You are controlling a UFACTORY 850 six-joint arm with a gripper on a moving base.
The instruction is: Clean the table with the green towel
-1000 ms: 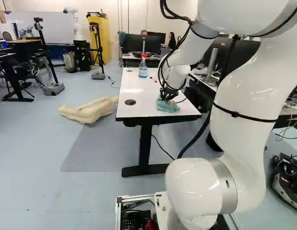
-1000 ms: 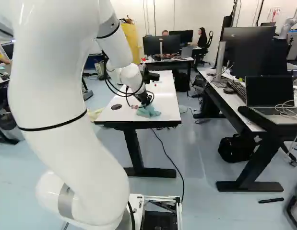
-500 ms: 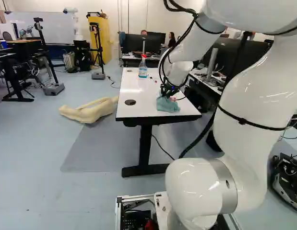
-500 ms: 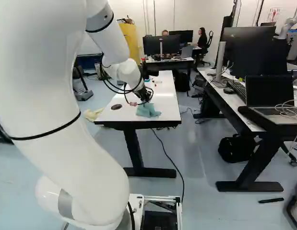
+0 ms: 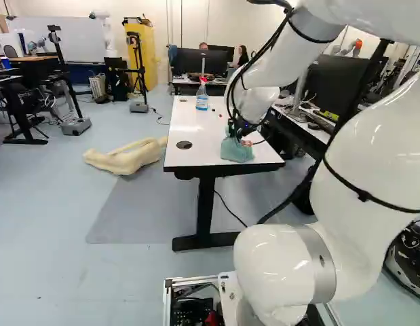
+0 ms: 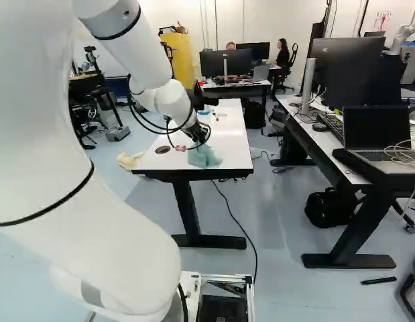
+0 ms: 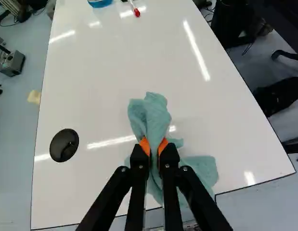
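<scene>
Visibly, the green towel (image 5: 237, 151) is held above the white top of the desk (image 5: 196, 125), close to the edge nearest the base. In the wrist view it is gripped by the jaws, which are drawn nearly together, with only a bunched strip of cloth pinched between the orange pads (image 7: 145, 145). A loose fold is pushed out ahead of the pads, while the rest is spread below and beside the fingers, towards the near edge. Whether the cloth is touched to the desk all along its lower folds cannot be told.

By the white arm (image 5: 362, 153) the jaws are pointed downward over the desk. On the same top, a round black cable cover (image 7: 63, 145) is set to one side of the towel, apart from it. Farther along, towards the far end, a spray bottle (image 5: 202, 100) with blue liquid and a red-and-white head is stood upright, and near it a marker with a red end (image 7: 136, 12) is laid flat.

Beyond the desk's left side in the left base view, a pale, limb-like form (image 5: 126, 157) is stretched on the floor (image 5: 60, 210). At the right of the right base view, an open laptop (image 6: 378, 134) and a keyboard (image 6: 330, 126) are placed on a side table (image 6: 354, 176), with a black bag (image 6: 330, 206) left on the floor.
</scene>
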